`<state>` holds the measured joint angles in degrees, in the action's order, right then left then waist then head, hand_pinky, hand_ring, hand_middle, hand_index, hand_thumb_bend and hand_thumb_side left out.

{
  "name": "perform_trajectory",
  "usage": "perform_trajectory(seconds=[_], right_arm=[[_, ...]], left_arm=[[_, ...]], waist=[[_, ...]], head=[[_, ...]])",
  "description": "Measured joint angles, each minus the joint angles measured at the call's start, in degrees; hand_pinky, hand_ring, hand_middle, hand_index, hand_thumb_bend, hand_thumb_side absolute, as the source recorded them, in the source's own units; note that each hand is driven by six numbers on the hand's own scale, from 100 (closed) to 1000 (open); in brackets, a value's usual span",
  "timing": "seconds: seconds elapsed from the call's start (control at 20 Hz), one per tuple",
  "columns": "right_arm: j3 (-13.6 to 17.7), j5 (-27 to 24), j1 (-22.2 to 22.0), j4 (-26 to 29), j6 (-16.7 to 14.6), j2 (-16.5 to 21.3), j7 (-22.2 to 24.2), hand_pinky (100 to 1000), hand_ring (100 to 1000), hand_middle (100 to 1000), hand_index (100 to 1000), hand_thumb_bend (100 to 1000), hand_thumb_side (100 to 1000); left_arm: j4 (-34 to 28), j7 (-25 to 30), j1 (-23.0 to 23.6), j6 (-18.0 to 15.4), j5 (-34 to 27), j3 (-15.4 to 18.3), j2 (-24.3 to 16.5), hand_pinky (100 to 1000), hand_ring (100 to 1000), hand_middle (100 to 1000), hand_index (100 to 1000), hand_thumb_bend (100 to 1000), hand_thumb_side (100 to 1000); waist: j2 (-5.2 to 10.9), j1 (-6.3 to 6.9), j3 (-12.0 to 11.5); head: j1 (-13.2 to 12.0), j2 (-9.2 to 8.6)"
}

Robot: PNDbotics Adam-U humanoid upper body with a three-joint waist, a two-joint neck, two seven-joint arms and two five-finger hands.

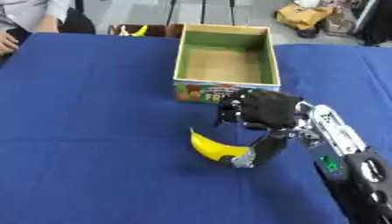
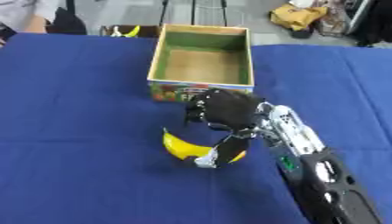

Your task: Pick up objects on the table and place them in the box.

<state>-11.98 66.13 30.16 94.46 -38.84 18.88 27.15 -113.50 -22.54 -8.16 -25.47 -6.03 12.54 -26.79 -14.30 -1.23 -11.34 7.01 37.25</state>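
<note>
I can read only the letters FR; the box (image 1: 226, 94) front at frame centre carries a colourful printed label, the rest of its lettering illegible.

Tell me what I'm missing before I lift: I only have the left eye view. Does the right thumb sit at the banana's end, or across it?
Observer: Across it. In the right eye view, yellow of the banana shows on both sides of the right hand's thumb, with a short piece past it on the right.
Operator: Does the left hand show in your other view?
Observer: No. The right eye view shows no left hand either, only the right arm coming in from the lower right.
</note>
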Motion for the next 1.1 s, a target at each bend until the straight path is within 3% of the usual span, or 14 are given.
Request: perform_trajectory(seconds=[0.25,0.6,1.1], right_arm=[[-0.2,0.9,-0.5,-0.2,-0.2,-0.3,-0.2,721,812,638,761,405,1000],[-0.8,2.5,-3.3,-0.1,-1.5,0.1,-1.5,719,812,647,760,393,1000],[-1.0,7.1,-4.5,-0.5,-2.8,0.2,-2.8,718,812,653,767,362,1000]], left_arm=[[0.0,0.0,0.0,0.0,0.0,0.0,0.0,523,715,598,707,100,1000],[0.0,-0.4,0.7,0.1,0.7,0.0,-1.2,524,715,598,708,100,1000],[0.0,-1.0,0.8,0.1,1.6,0.1,-1.5,524,715,598,708,100,1000]], waist=[[0.02,-0.18,0.0],[1.01,-1.42,1.2],[1.10,-1.35,1.1]], head=[[0.0,-0.01],[-1.2,0.01],[-1.5,0.00]])
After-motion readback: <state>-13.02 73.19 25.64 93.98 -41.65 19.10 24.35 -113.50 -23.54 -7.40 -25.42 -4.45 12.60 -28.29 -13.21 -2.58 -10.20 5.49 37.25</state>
